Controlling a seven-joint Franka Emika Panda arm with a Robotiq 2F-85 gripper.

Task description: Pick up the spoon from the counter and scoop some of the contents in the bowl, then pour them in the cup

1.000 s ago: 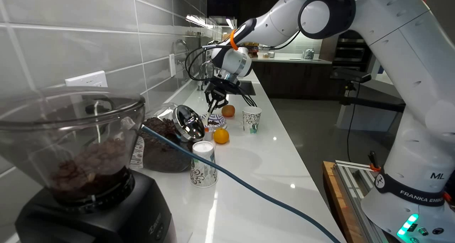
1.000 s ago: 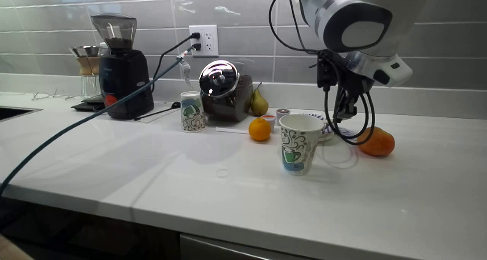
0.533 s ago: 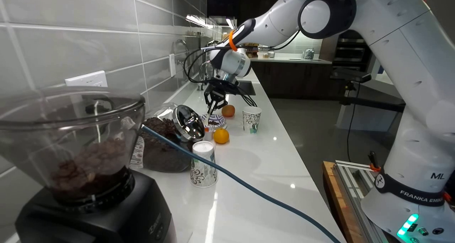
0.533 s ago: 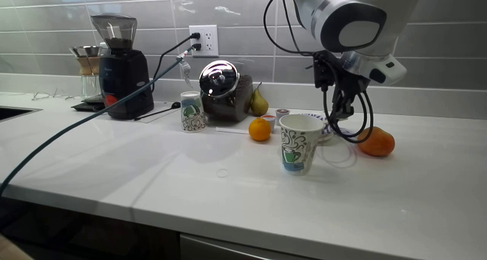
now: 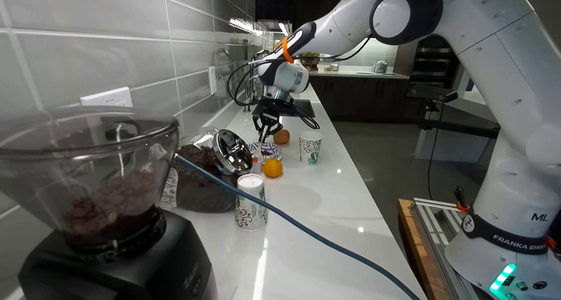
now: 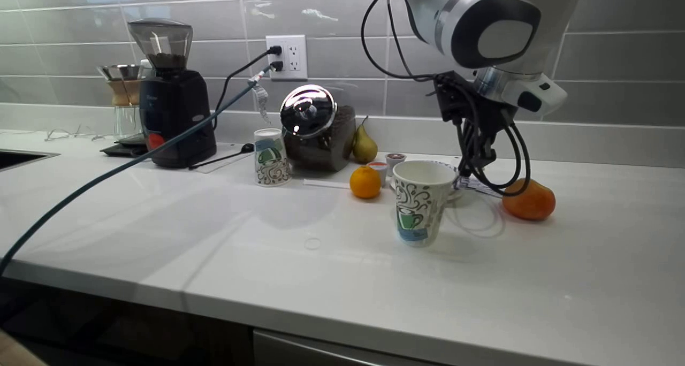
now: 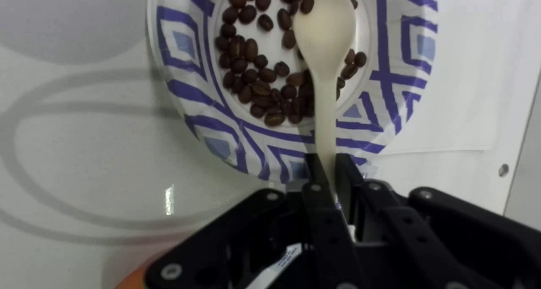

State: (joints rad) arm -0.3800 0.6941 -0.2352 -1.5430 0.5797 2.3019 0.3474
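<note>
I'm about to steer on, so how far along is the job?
Done: the gripper holds the spoon. In hand: apparently scooping; the head, one bean at its edge, is over the bowl. Left: probably more scooping, then pouring; the upright cup stands apart.

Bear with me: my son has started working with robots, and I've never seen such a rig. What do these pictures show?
The machine is a white, jointed robot arm; the black gripper at its end works like a hand. Two pictures come from outside the robot, watching the arm and the counter. The close-up is the wrist view, taken from the arm itself, looking past the gripper's fingers into a patterned bowl of coffee beans. On the counter, among other things, are an upright cup, an upside-down cup, an orange fruit, a pear, a shiny-lidded jar and a grinder. The gripper is closed on a pale spoon, whose head is over the beans; I can't tell whether it touches them.
</note>
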